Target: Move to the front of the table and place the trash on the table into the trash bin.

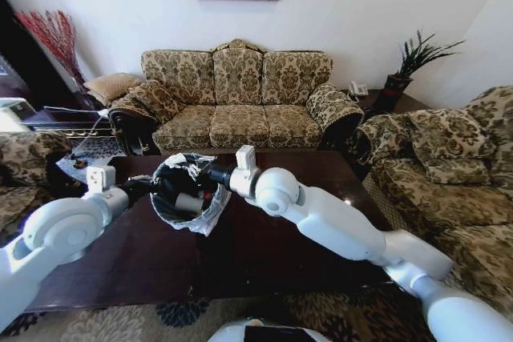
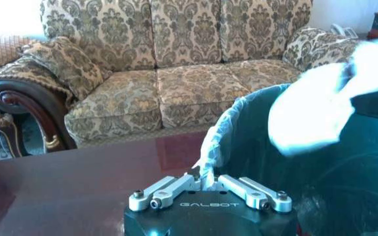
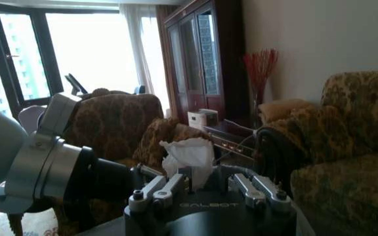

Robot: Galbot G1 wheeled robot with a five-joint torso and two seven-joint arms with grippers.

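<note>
**Q:** where's the bin sitting right now?

**Me:** The trash bin [image 1: 183, 195] is up on the table [image 1: 264, 254], between my two grippers. My left gripper [image 2: 205, 183] is pinched shut on the bag liner [image 2: 216, 142] at the near rim. Something white, maybe a paper cup [image 1: 189, 203], lies down inside the bin.

**Q:** and the right one?

**Me:** My right gripper [image 1: 207, 174] reaches over the bin's opening from the other side. Fingers look apart with white trash bunched between them, but honestly I can't tell if it's gripping. The sofa [image 1: 236, 98] is past the table, beyond both grippers.
</note>
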